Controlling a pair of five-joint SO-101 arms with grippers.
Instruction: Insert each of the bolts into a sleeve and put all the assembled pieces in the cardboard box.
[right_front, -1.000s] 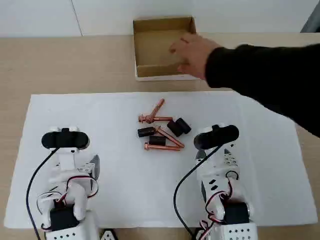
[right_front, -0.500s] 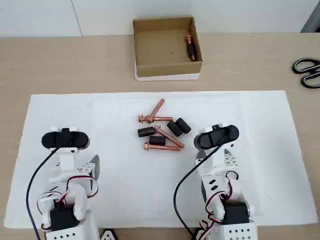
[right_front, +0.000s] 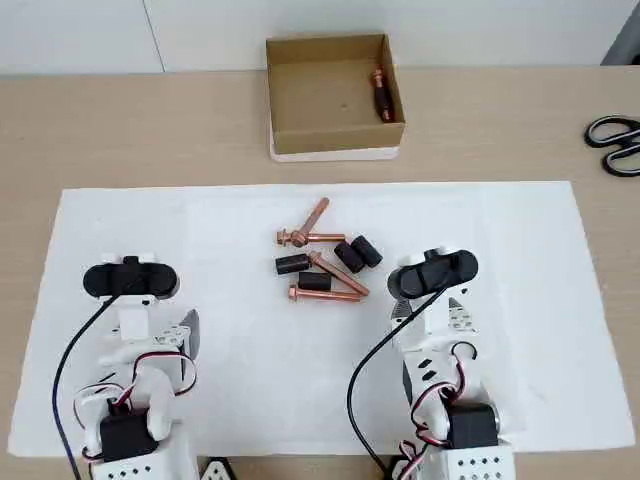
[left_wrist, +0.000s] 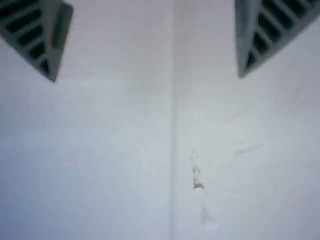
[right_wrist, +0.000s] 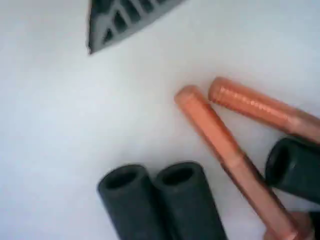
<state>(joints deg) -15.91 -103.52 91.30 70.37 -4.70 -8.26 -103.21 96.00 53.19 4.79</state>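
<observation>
The cardboard box (right_front: 310, 95) stands at the far middle of the table, with one bolt in a black sleeve (right_front: 381, 92) lying against its right wall. Several copper bolts (right_front: 325, 294) and several black sleeves (right_front: 349, 256) lie loose in a pile on the white sheet (right_front: 150, 230). My left gripper (right_front: 186, 330) hangs low at the near left, open over bare sheet (left_wrist: 150, 45). My right gripper (right_front: 402, 312) is just right of the pile. The right wrist view shows two sleeves (right_wrist: 165, 205) side by side, two bolt tips (right_wrist: 225, 145) and a third sleeve (right_wrist: 295, 167).
Black scissors (right_front: 612, 140) lie on the wooden table at the far right, off the sheet. The sheet to the left and right of the pile is bare.
A person's hand and dark sleeve that reached over the box have gone. A sleeved bolt now lies in the box. Neither arm has moved.
</observation>
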